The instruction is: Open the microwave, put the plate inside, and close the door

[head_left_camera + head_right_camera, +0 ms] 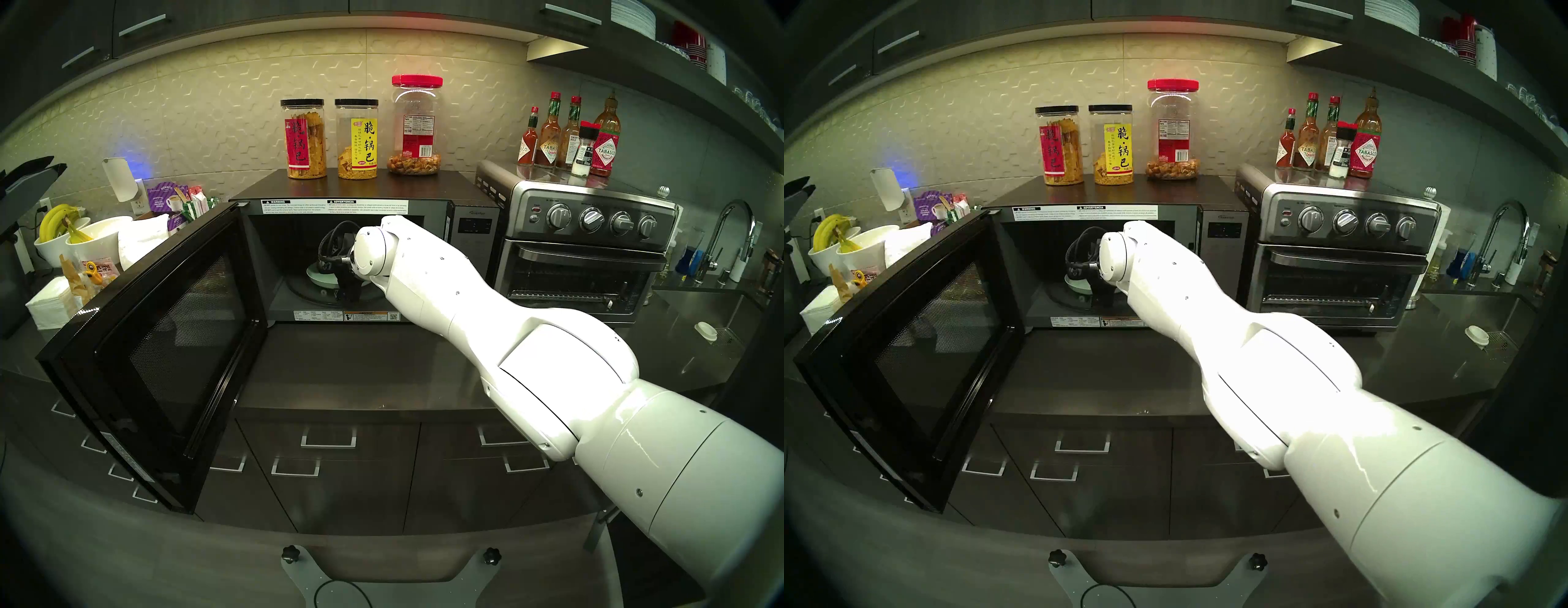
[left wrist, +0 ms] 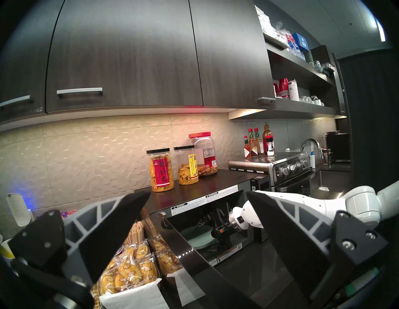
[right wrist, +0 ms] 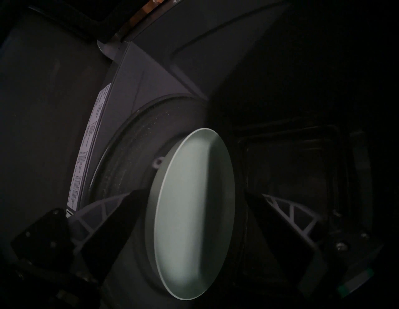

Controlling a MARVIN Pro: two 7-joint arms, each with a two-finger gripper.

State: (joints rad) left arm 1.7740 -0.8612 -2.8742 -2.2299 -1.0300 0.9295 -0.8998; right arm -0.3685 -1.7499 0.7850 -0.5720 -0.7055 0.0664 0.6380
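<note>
Inside the microwave (image 1: 473, 231), on its glass turntable (image 3: 129, 155), lies the mint-green plate (image 3: 190, 215), tilted with its front edge raised and toward the left half of the cavity. From the head views only a sliver of the plate shows, since the right arm (image 1: 466, 305) reaches in through the opening and its white wrist covers most of it. The right gripper (image 3: 191, 196) itself is lost in the dark behind that wrist; its own camera is what settles things: the two fingers (image 3: 112, 224) stand spread to either side of the plate, clear of its rim, gripping nothing. The far cavity wall beyond the plate is nearly black, and I can't make out detail there.

To the microwave's left, the door (image 1: 169, 348) hangs swung wide out over the counter edge (its mesh window faces the room).

Further left of the microwave, the left gripper (image 2: 197, 196) hovers with jaws fully apart and empty; the head views catch only its dark tips at the frame edge. On the microwave's roof stand three snack jars (image 1: 303, 140), and the toaster oven (image 1: 589, 250) sits just to its right.
</note>
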